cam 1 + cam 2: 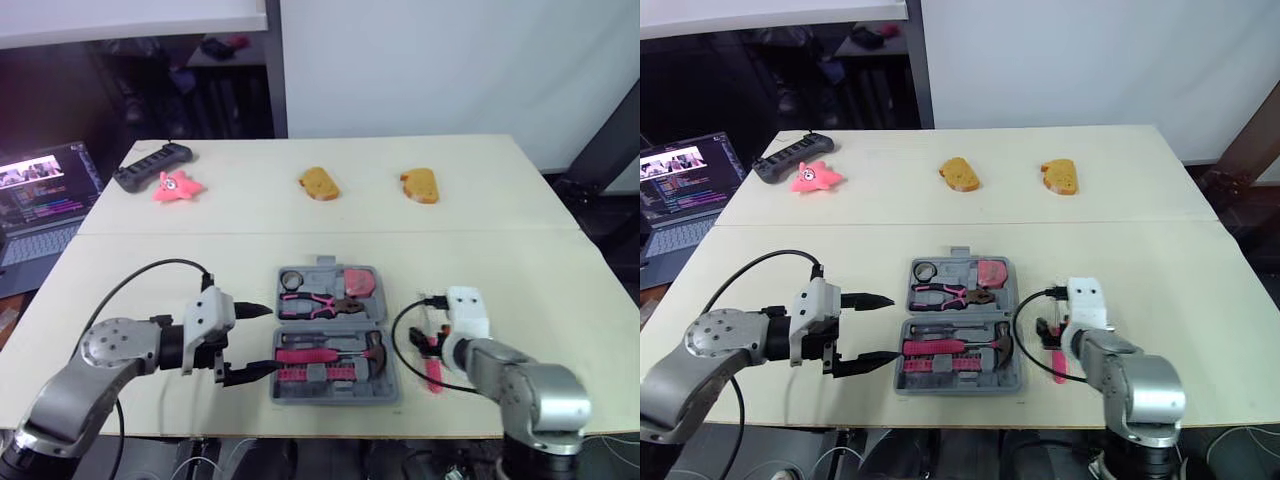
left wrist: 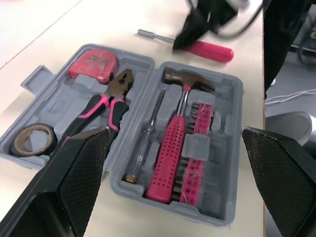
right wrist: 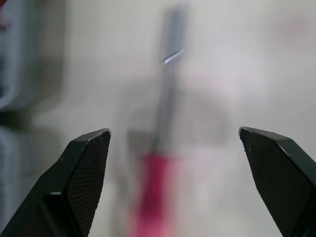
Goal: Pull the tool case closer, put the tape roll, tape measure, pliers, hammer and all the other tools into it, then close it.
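Grey plastic tool case lies open near front edge of cream table. Inside: black tape roll, pink tape measure, pink-handled pliers, pink-grip hammer. Pink-handled screwdriver lies on table just R of case. L gripper: fingers spread, empty, at case's L side. R gripper: fingers spread, empty, over screwdriver.

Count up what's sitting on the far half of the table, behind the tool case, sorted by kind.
Bread pieces: 2
Pink star toy: 1
Black power strip: 1
Total: 4
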`<move>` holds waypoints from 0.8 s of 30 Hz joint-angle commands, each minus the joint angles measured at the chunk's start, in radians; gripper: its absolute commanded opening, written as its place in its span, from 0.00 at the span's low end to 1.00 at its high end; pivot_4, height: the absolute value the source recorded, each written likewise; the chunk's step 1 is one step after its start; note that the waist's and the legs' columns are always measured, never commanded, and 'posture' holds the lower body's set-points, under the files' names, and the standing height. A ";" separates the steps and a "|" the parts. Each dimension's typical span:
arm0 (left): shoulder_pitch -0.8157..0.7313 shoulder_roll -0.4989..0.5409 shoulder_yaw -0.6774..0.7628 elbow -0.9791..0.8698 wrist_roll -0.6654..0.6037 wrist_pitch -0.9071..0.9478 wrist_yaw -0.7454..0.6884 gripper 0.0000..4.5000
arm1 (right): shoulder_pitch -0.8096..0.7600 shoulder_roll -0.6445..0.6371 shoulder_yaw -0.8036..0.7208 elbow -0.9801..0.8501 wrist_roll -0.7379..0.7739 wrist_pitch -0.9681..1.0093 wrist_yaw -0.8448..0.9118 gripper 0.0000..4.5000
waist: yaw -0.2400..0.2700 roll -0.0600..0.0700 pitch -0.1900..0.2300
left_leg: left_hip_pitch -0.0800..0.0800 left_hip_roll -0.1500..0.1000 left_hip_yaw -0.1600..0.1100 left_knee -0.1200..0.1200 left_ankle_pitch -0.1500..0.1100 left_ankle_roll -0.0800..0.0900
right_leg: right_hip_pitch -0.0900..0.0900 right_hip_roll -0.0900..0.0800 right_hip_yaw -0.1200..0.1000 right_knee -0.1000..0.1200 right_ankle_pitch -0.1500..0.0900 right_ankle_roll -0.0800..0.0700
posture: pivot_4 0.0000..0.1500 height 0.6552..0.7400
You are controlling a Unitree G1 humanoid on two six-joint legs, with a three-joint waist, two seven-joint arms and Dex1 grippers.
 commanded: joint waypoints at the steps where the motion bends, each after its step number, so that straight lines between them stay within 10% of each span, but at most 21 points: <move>1: -0.001 0.001 0.016 -0.013 -0.002 -0.019 0.006 1.00 | -0.106 -0.211 -0.010 -0.077 0.136 0.007 0.197 0.99 | -0.004 0.000 0.001 | 0.000 0.000 0.000 0.000 0.000 0.000 | 0.000 0.000 0.000 0.000 0.000 0.000 | 1.00 1.00; 6: -0.021 -0.013 -0.010 0.023 0.017 -0.042 -0.003 1.00 | -0.152 -0.801 0.301 -0.008 0.134 -0.489 0.713 0.99 | -0.002 0.004 0.004 | -0.001 0.001 0.004 0.000 0.000 0.001 | 0.000 0.002 -0.002 -0.001 -0.001 0.000 | 1.00 1.00; 9: -0.050 -0.020 -0.032 0.062 0.034 -0.069 -0.022 1.00 | -0.246 -0.928 0.512 0.146 -0.059 -0.932 0.969 0.99 | -0.004 -0.003 0.007 | -0.001 0.001 0.005 0.001 -0.001 0.001 | 0.001 0.002 -0.004 -0.002 -0.001 0.001 | 1.00 1.00; 16: -0.048 -0.031 -0.030 0.068 0.021 -0.091 -0.034 1.00 | -0.504 -0.845 0.864 0.531 -0.539 -1.959 1.291 0.99 | -0.015 -0.005 0.009 | 0.000 0.001 0.010 0.001 -0.001 0.001 | -0.001 0.000 0.000 -0.001 -0.001 0.002 | 1.00 1.00; 24: -0.003 -0.027 -0.007 0.031 0.019 -0.088 -0.026 1.00 | -0.565 -0.669 0.957 0.781 -0.726 -2.307 1.295 0.99 | -0.013 -0.006 0.010 | -0.002 0.001 0.009 0.001 -0.001 0.000 | -0.003 -0.001 0.002 0.000 0.000 0.001 | 1.00 1.00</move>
